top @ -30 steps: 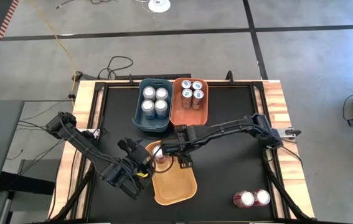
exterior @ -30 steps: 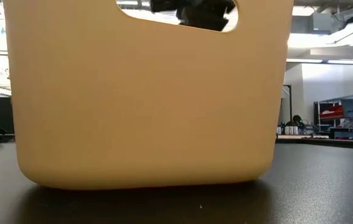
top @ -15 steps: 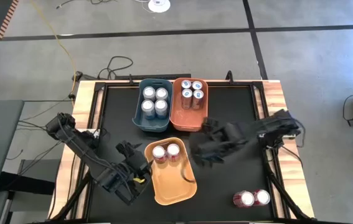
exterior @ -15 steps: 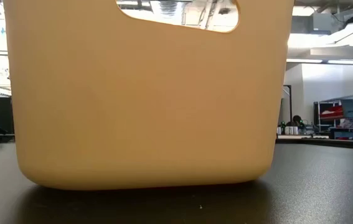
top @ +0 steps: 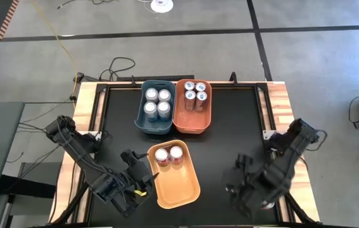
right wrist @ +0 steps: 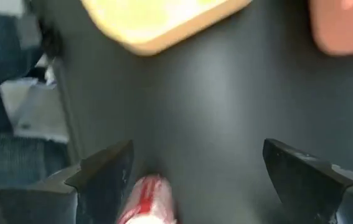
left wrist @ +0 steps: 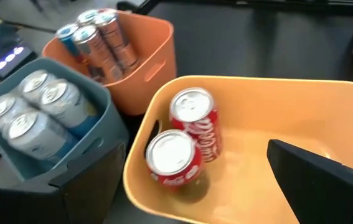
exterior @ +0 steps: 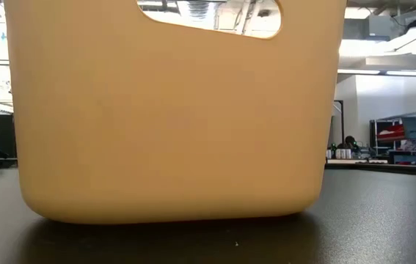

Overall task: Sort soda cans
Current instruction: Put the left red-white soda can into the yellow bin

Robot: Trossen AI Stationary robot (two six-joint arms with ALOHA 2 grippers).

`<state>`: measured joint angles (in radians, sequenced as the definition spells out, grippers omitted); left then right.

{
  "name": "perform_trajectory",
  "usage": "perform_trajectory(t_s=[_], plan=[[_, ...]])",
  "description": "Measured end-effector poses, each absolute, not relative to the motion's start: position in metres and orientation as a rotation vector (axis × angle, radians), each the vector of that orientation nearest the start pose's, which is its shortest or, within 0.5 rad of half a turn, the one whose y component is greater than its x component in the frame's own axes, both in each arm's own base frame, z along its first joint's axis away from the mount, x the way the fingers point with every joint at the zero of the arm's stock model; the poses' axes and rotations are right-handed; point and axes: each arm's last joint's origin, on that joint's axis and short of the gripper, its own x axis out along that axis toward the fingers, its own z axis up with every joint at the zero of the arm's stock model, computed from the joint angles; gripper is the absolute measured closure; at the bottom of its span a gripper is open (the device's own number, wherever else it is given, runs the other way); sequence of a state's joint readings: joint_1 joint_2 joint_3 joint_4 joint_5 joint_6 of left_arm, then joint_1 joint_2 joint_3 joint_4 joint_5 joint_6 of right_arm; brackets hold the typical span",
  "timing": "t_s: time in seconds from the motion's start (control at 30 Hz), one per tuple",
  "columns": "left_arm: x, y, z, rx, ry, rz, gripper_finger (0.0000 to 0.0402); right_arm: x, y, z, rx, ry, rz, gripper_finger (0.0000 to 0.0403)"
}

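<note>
Two red soda cans point(top: 168, 154) stand upright at the far end of the yellow bin point(top: 178, 183), also seen in the left wrist view point(left wrist: 185, 143). Four silver-topped cans sit in the blue bin point(top: 156, 107), and four more in the orange bin point(top: 194, 104). My right gripper point(top: 244, 183) is open near the table's right near corner. In its wrist view point(right wrist: 195, 180) a red can point(right wrist: 148, 199) shows between the fingers, close to one of them and apart from both. My left gripper point(top: 133, 174) is open beside the yellow bin's left wall.
The yellow bin's near wall point(exterior: 171, 110) fills the low view. The blue and orange bins stand side by side at the table's far middle. Bare black tabletop point(top: 236, 142) lies between the bins and the right arm. The right arm covers the cans at the right near corner in the high view.
My right gripper has left the far end of the yellow bin, where a second red can now stands beside the first. It has swung fast toward the table's right near corner. My left gripper has drawn back a little toward the near edge.
</note>
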<state>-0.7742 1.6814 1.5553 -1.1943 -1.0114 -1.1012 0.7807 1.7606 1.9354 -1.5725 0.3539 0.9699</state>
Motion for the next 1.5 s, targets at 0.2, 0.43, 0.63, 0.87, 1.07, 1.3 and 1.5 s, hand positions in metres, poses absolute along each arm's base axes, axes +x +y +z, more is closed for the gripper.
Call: perform_trajectory(t_s=[0.2,0.43,0.63,0.87,1.07,1.3,1.5], plan=[[0.254,-0.21,0.32,0.05,0.545,0.525,0.0013,0.198,0.252,0.348,0.104,1.262,-0.224,0.0031],[0.262,-0.208,0.322,0.105,0.527,0.516,0.0013,0.173,0.266,0.325,0.179,1.317,-0.332,0.0031],[0.264,-0.206,0.322,0.104,0.529,0.525,0.0013,0.167,0.271,0.306,0.216,1.369,-0.374,0.0031],[0.263,-0.206,0.322,0.101,0.54,0.514,0.0013,0.171,0.278,0.289,0.237,1.38,-0.299,0.0031],[0.263,-0.207,0.321,0.086,0.568,0.491,0.0013,0.169,0.274,0.272,0.196,1.408,-0.332,0.0023],[0.263,-0.207,0.321,0.081,0.566,0.492,0.0013,0.168,0.276,0.252,0.203,1.465,-0.285,0.0008],[0.263,-0.207,0.321,0.07,0.563,0.495,0.0013,0.168,0.268,0.238,0.179,1.518,-0.331,0.0032]])
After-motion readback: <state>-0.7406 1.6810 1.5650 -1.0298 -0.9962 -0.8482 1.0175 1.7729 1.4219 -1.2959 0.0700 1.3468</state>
